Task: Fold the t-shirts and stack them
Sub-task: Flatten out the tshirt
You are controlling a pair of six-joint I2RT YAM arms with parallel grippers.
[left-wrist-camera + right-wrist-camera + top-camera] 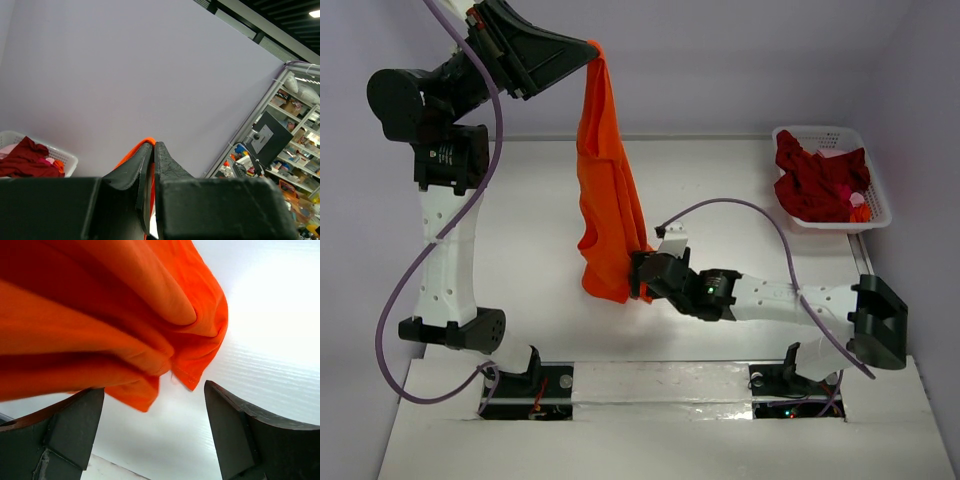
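The bright orange t-shirt (pixel 608 190) hangs in a long bunch from my left gripper (pixel 592 50), which is raised high and shut on its top edge; a strip of orange cloth (pixel 145 143) shows between the closed fingers. My right gripper (pixel 642 277) is open, level with the shirt's hanging bottom corner (pixel 192 360), which dangles between and just beyond its fingers without being clamped. The dark crimson t-shirt (pixel 817 178) lies crumpled in the white lattice basket (pixel 878 200) at the back right, also in the left wrist view (pixel 27 160).
The white table (pixel 520 240) spreads under the hanging shirt. The basket also holds small pink and orange cloth bits (pixel 855 200). A purple cable (pixel 740 206) loops over the right arm. Walls close off the back and right.
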